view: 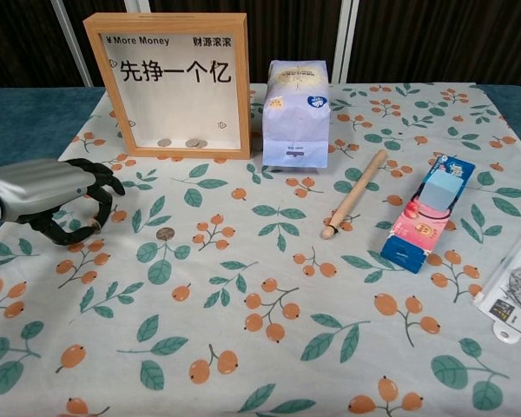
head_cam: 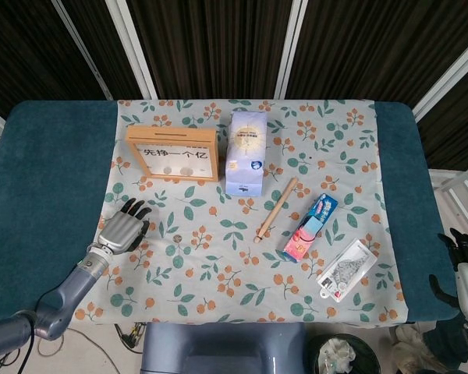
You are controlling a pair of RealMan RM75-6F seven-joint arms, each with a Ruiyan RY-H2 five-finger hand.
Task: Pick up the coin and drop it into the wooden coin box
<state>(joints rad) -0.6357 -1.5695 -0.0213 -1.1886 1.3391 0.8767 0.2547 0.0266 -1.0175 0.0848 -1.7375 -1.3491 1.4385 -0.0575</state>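
The coin [view: 164, 233] lies flat on the flowered tablecloth [view: 269, 347], out in front of the wooden coin box [view: 174, 82] and a bit nearer the table's front edge. In the head view it is a small dot [head_cam: 171, 236] just to the right of the left hand [head_cam: 122, 227]. That left hand [view: 48, 196] hovers low over the cloth beside the coin, not touching it, dark fingers [view: 100, 187] curled downward and thumb tucked under, another coin between them. A few coins already sit at the bottom of the box behind its clear front.

The right hand [head_cam: 464, 269] hangs off the table's right edge, low in the head view, fingers pointing up and slightly spread, holding nothing.

Next to the box stands a pale blue paper bag [view: 295, 111], upright. Further right a wooden stick [view: 354, 193] lies at a slant, then a blue and pink packet [view: 427, 211], and a clear plastic pack [head_cam: 346, 269] near the right front corner.
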